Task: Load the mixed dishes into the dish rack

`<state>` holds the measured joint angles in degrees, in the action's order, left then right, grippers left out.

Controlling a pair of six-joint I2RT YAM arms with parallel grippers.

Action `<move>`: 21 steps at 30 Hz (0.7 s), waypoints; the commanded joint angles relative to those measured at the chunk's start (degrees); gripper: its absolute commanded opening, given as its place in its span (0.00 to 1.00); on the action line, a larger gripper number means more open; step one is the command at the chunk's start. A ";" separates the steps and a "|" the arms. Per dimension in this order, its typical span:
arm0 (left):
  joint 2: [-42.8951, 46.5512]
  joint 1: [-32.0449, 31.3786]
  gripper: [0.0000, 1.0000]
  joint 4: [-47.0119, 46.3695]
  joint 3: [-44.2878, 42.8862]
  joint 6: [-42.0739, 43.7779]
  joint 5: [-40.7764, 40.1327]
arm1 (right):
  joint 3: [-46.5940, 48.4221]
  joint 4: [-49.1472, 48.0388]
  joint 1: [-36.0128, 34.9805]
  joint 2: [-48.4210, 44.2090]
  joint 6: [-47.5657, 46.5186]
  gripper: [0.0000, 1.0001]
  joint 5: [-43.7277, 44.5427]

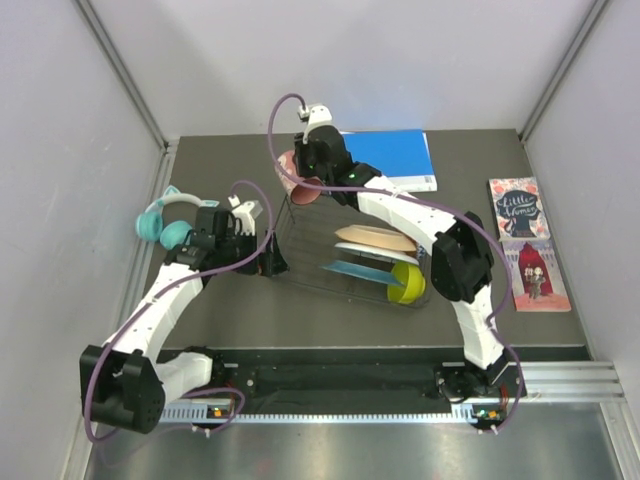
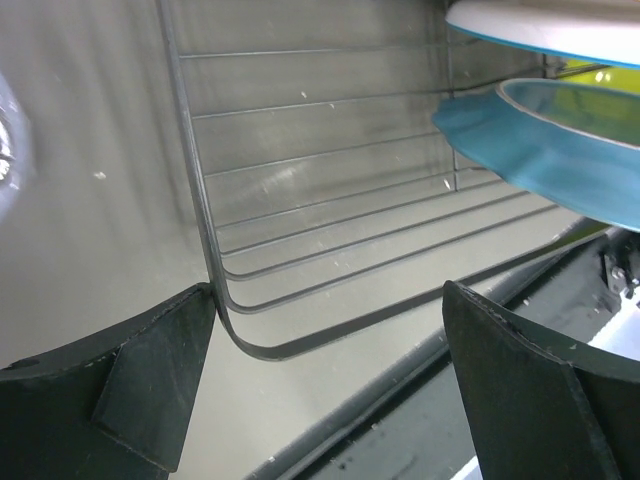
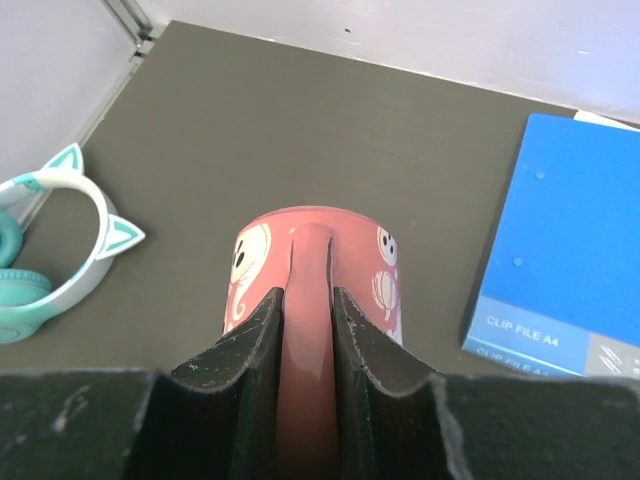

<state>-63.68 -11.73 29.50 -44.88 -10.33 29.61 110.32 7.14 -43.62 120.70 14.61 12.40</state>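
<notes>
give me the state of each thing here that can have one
pink patterned mug, gripped by its handle
right gripper, shut on the mug's handle
left gripper, open, empty
black wire dish rack, partly loaded
peach plate, standing in rack
white plate, standing in rack
teal scalloped plate, standing in rack
yellow-green bowl, in rack beside plates
teal cat-ear headphones, lying outside rack
blue clip file, closed, flat

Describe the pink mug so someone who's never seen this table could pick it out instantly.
Find the black wire dish rack mid-table. By its far left corner, the right gripper pinches the handle of a pink mug. It is the only pink cylinder with white cartoon prints, unlike the flat plates racked nearby.
</notes>
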 commanded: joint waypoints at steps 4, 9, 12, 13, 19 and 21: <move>3.30 -0.75 0.98 2.32 -3.46 -2.33 6.69 | -5.98 -8.36 -2.17 -5.30 0.33 0.00 0.16; 3.12 -0.75 0.98 0.22 -3.46 -2.94 6.43 | -11.35 -9.24 -4.81 -7.67 -0.37 0.00 0.69; 2.33 -0.84 0.98 -0.93 -4.07 -2.42 5.30 | -13.55 -9.42 -6.48 -8.55 -1.42 0.00 1.74; 2.16 -0.76 0.98 -1.28 -4.42 -2.42 5.11 | -14.25 -9.33 -6.74 -8.64 -1.60 0.00 1.75; 1.72 -0.58 0.99 -1.28 -8.02 -1.98 3.10 | -15.57 -8.55 -7.71 -8.03 -2.13 0.00 2.01; 1.72 -0.40 0.99 -0.93 -8.99 -1.36 2.74 | -15.93 -8.19 -7.80 -7.77 -2.13 0.00 1.92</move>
<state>-62.39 -11.73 32.47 -49.12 -11.92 30.24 96.12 -3.38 -51.09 113.80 13.41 13.89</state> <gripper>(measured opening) 0.988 0.219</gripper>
